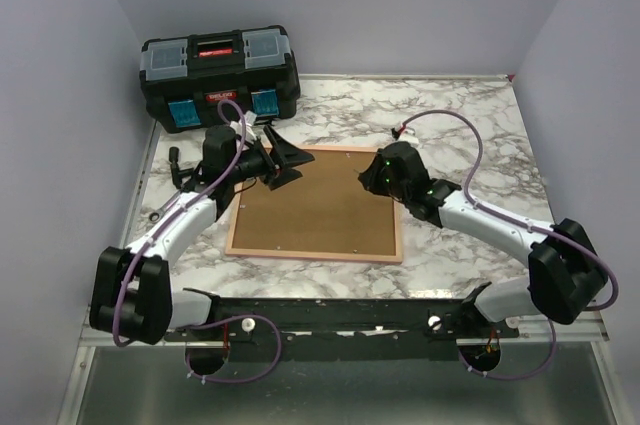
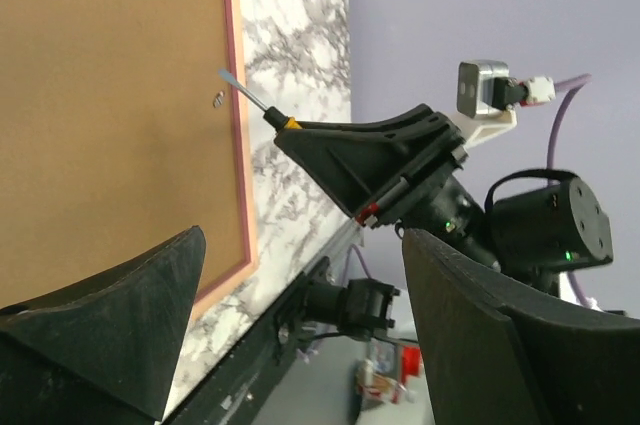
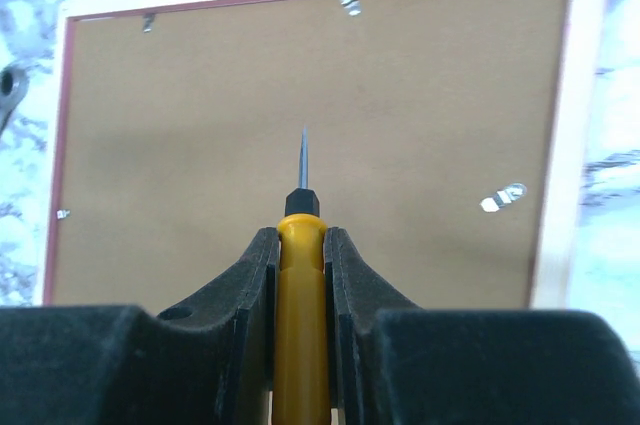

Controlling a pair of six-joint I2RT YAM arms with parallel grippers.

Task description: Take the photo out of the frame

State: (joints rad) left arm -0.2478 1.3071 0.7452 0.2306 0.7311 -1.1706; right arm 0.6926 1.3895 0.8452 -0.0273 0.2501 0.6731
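From above, we see the frame (image 1: 315, 255) lying face down on the marble table (image 1: 470, 125), brown backing (image 1: 320, 205) up, with a toolbox (image 1: 220, 75) beyond its far left corner. The left fingers (image 1: 288, 157) stand spread over that corner. The right fingers (image 1: 376, 177) sit at the far right corner.

In the left wrist view, we look between the wide-apart left fingers across the backing. The right fingers pinch a screwdriver (image 2: 262, 110), its tip in the air over the backing, still away from the small metal clip (image 2: 217, 98) at the frame's inner edge.

In the right wrist view, the right fingers press on the yellow handle. The blade points out over the backing, and more clips sit along the border.
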